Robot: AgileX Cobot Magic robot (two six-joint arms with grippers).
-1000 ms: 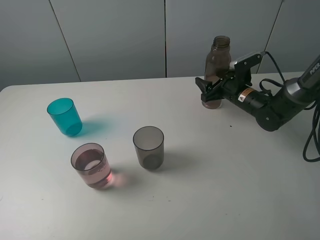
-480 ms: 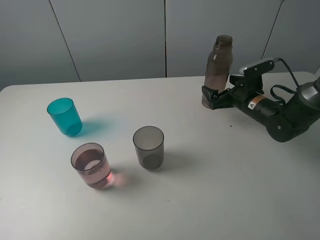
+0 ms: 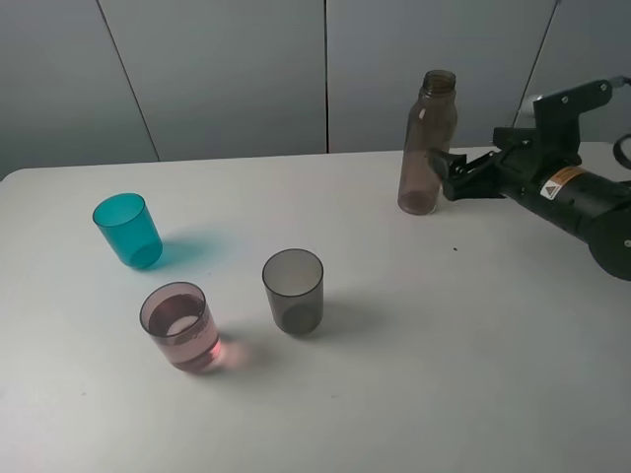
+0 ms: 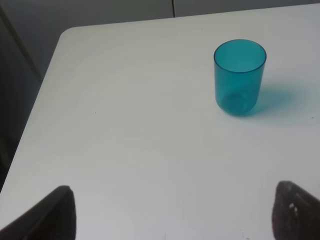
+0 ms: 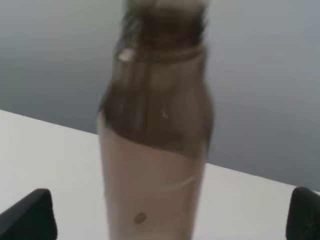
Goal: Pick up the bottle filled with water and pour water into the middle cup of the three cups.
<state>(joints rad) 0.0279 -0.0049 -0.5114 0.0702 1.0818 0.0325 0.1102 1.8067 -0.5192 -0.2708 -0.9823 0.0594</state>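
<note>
Yellow warning-triangle label (image 3: 558,185) on right arm; wording unreadable

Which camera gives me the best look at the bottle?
The exterior high view: the whole bottle stands upright on the table, neck to base. The right wrist view shows it close but blurred, its base cut off. The left wrist view misses it.

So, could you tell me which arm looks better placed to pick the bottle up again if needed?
The right. Its open hand sits just beside the upright bottle, not touching it. The left hand looks out over the teal cup, far across the table.
</note>
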